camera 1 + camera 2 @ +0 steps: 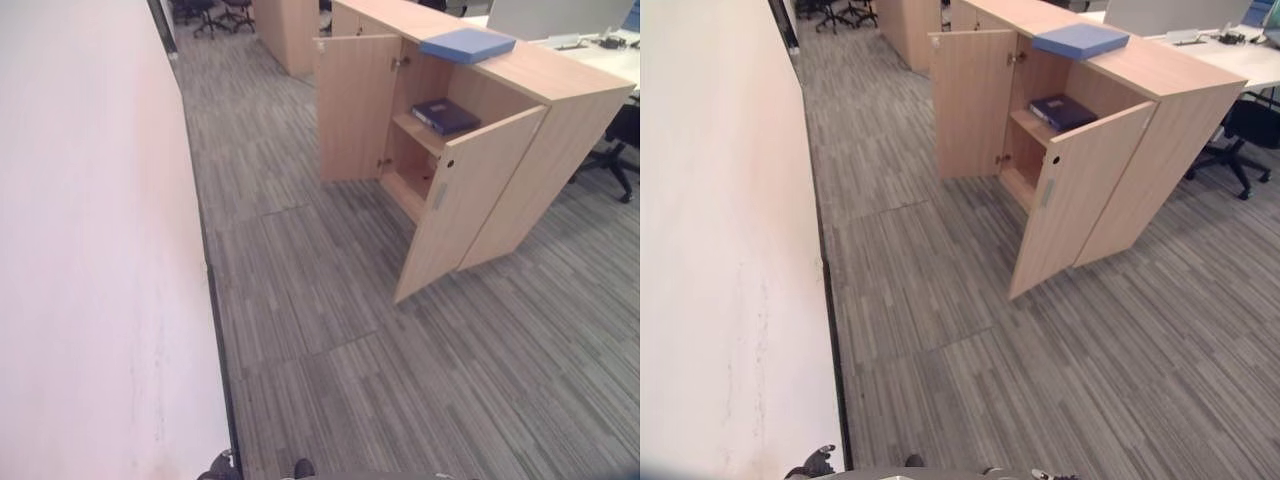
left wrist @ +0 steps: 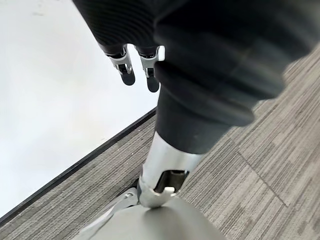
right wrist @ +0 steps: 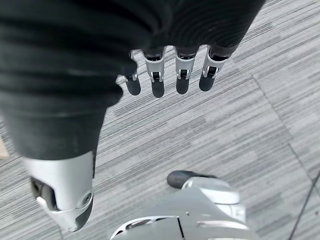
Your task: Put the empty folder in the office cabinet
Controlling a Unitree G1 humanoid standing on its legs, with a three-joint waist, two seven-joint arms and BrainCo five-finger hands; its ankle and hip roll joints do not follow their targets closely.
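Office cabinet [image 1: 560, 110] of pale wood, standing on grey striped carpet [image 1: 330, 330] with both doors swung open — the left door [image 1: 357, 105] and the right door [image 1: 462, 205], which hides part of the interior behind it. A light blue folder [image 1: 467, 44] lies flat on the cabinet's top, near the front edge above the opening. A darker blue folder [image 1: 445, 115] lies on the upper shelf [image 1: 418, 130] inside; whether either folder is empty cannot be told. The lower compartment is in shadow and partly cut off by the right door. A pale wall [image 1: 90, 250] runs along the robot's left. Beyond the cabinet a white tabletop [image 1: 1240, 55] carries small items too small to identify, and a black office chair [image 1: 615, 150] is cut off at the picture's edge. Left hand [image 2: 135, 70] — fingers straight and relaxed, holding nothing, seen against the wall. Right hand [image 3: 170, 75] — fingers likewise extended and empty, hanging over the carpet.
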